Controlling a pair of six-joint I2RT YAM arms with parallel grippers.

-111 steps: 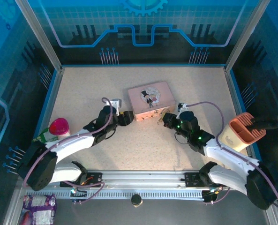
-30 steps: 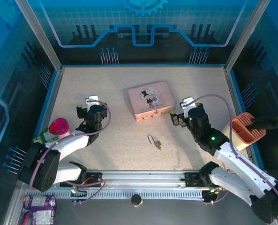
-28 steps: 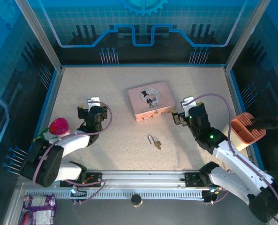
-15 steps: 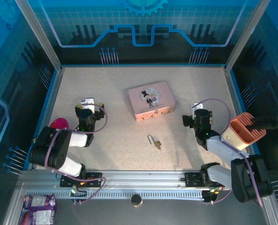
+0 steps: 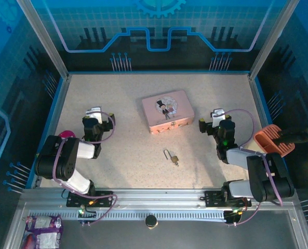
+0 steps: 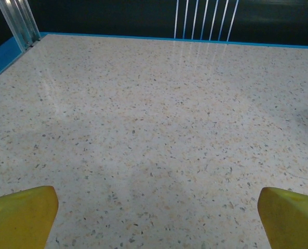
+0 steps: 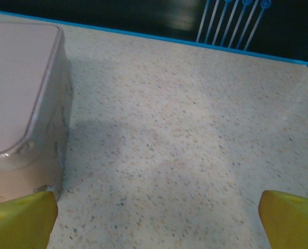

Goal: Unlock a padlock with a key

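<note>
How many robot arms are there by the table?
2. The left arm sits at the left side of the table, the right arm at the right side, with the padlock lying between them. None seems hidden.

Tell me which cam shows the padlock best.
Top external: the padlock lies in open sight on the table, nearer the arms than the pink tin, shackle visible. Left wrist faces speckled table; right wrist faces the tin's side.
</note>
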